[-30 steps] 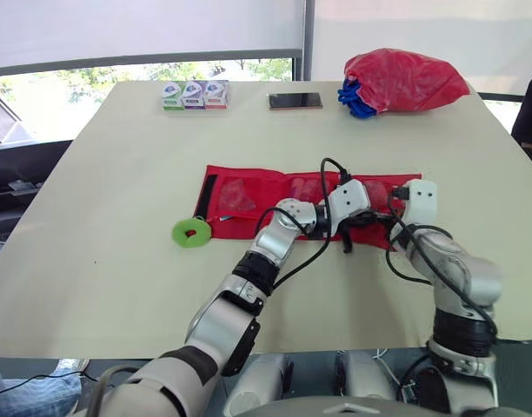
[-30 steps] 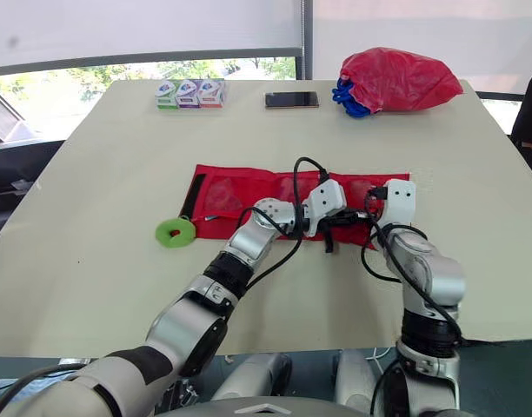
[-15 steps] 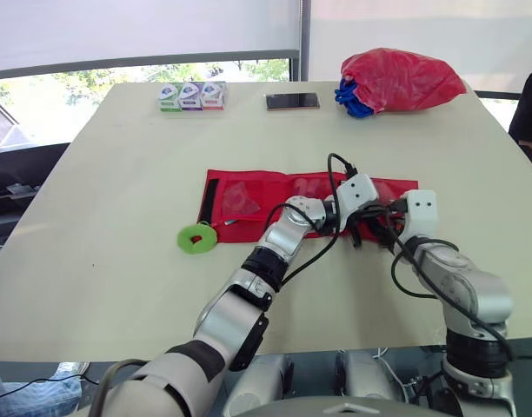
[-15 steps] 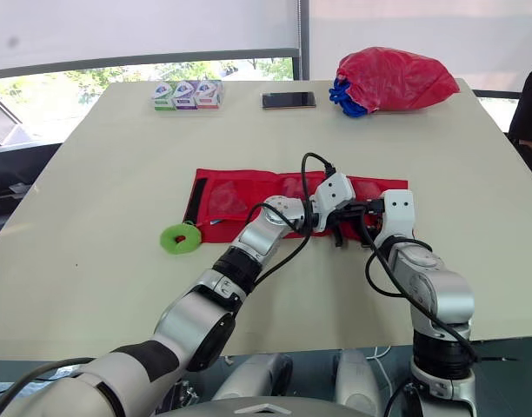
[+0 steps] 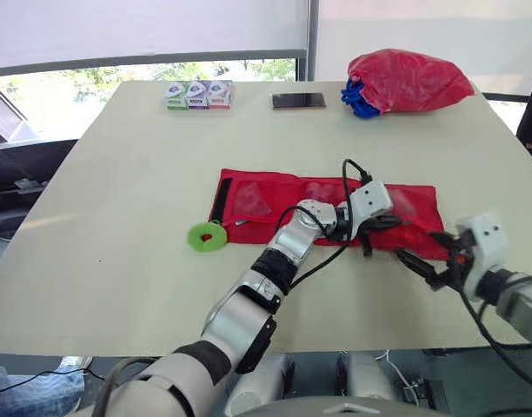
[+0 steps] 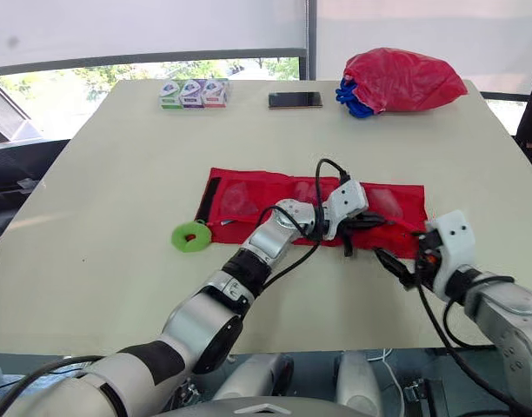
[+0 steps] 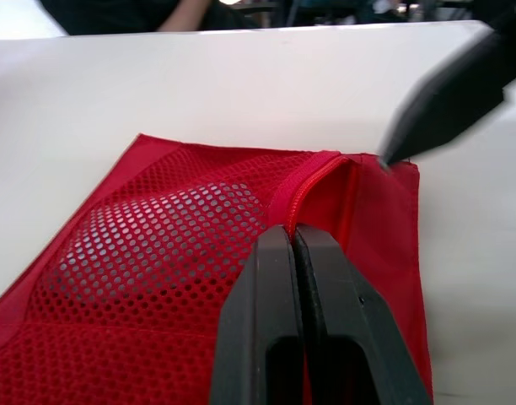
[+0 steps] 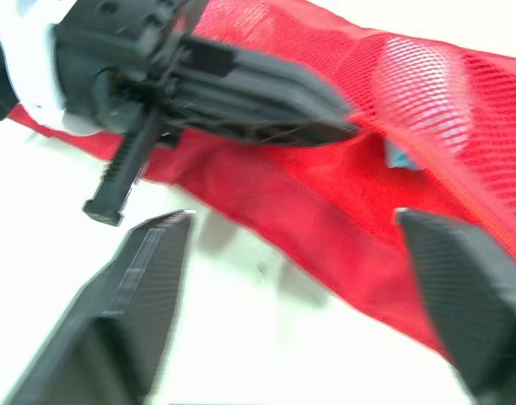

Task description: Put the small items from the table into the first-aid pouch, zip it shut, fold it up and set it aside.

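A red first-aid pouch (image 6: 249, 187) is lying unfolded and flat on the beige table (image 6: 118, 174), with a black strap (image 6: 205, 200) running down its left end. The left gripper (image 6: 372, 223) is raised over the pouch's right half, its fingers pinching the fabric near the zipper. The right gripper (image 6: 389, 262) is hovering just off the pouch's near right corner, its fingers apart. A green ring (image 6: 189, 236) is sitting just beside the pouch's near left corner. Well beyond the pouch, along the table's far edge, three small boxes (image 6: 194, 93), a smartphone (image 6: 295, 100) and a red bag (image 6: 398, 80) are lying in a row.
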